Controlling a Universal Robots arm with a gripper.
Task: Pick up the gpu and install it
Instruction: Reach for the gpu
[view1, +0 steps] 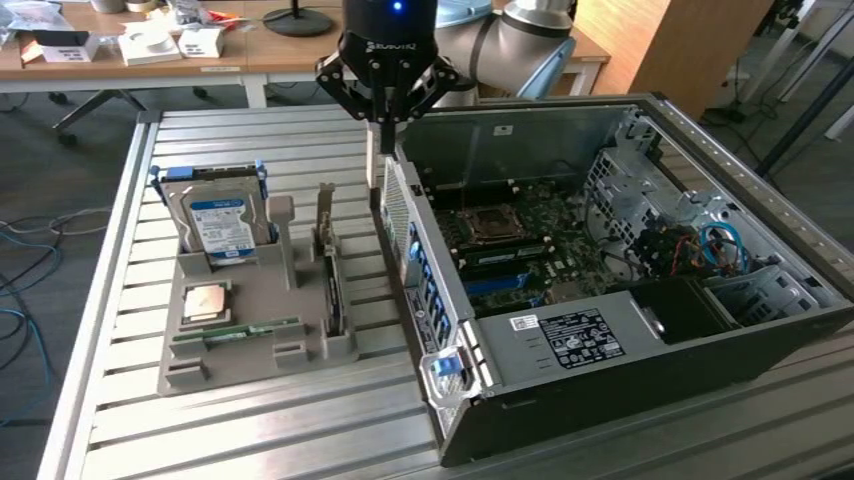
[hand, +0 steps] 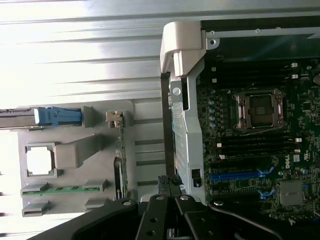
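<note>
The exterior view looked down at a slant from high up, far enough off to take in the slatted aluminium tabletop (view1: 267, 440), the whole open black-and-silver computer case (view1: 627, 370) and the grey plastic parts holder (view1: 287, 300). The wrist view looked straight down from nearer, past its black fingers (hand: 152, 217). Both views shared the holder and the case's green motherboard (view1: 534, 235).

Open computer case (view1: 601, 400), hard drive (view1: 220, 222), grey tray (view1: 296, 285)
</note>
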